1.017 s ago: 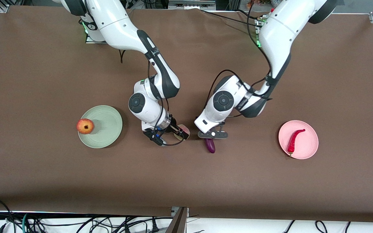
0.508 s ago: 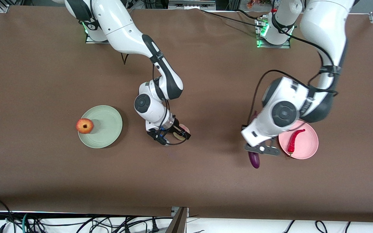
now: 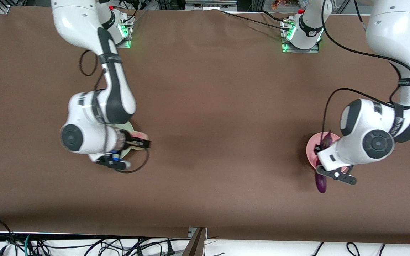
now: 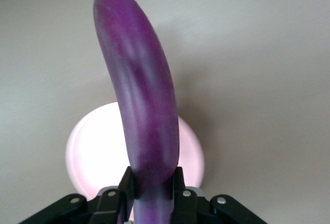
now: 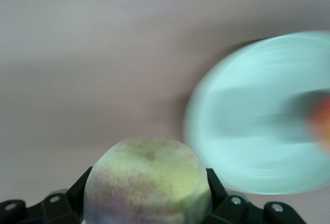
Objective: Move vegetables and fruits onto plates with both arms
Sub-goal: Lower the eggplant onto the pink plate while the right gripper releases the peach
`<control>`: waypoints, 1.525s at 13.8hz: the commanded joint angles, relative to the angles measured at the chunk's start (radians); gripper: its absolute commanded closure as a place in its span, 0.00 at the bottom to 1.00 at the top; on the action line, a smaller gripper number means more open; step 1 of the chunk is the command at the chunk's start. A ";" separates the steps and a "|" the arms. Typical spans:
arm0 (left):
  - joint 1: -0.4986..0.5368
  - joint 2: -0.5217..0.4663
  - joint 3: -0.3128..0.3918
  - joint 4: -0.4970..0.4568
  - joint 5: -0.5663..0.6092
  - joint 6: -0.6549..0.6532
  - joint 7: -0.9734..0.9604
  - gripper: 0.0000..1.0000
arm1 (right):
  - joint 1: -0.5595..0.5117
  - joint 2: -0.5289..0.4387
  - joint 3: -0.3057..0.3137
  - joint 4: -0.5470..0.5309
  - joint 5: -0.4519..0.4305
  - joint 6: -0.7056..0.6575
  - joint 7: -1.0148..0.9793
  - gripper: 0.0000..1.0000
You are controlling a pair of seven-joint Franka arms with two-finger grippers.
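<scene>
My left gripper [image 3: 325, 171] is shut on the purple eggplant [image 3: 321, 184] and holds it in the air over the pale pink plate's [image 3: 312, 146] edge nearer the front camera. In the left wrist view my left gripper [image 4: 152, 182] clamps the eggplant [image 4: 144, 100] above the pink plate [image 4: 90, 152]. The chili is hidden. My right gripper [image 3: 140, 143] is shut on the peach [image 3: 141, 136], beside the pale green plate [image 3: 126, 152], which the arm mostly covers. In the right wrist view my right gripper [image 5: 149, 195] holds the peach [image 5: 148, 180] beside the green plate [image 5: 252, 126], with the apple [image 5: 322, 123] at its rim.
The brown table [image 3: 219, 106] stretches between the two plates. The arm bases [image 3: 299, 35] stand along the edge farthest from the front camera. Cables [image 3: 84, 245] hang past the near edge.
Both arms have swung apart from the table's middle. The left gripper carried the eggplant to the pink plate. The right gripper carried the peach to the green plate.
</scene>
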 commanded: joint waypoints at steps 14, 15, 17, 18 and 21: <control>0.138 0.009 -0.078 -0.052 0.011 0.001 0.127 0.00 | 0.075 -0.260 -0.054 0.083 -0.207 -0.215 0.104 0.00; 0.138 -0.005 -0.094 -0.047 0.011 0.001 0.127 0.00 | 0.075 -0.319 -0.050 0.080 -0.208 -0.224 0.094 0.00; 0.138 -0.041 -0.123 -0.047 0.011 0.000 0.116 0.00 | 0.075 -0.410 -0.053 0.078 -0.211 -0.300 0.075 0.00; 0.138 -0.063 -0.135 -0.047 0.011 -0.005 0.116 0.00 | 0.075 -0.456 -0.056 0.077 -0.214 -0.354 0.072 0.00; 0.138 -0.167 -0.169 -0.041 0.008 -0.086 0.112 0.00 | 0.072 -0.616 -0.034 -0.006 -0.317 -0.371 0.072 0.00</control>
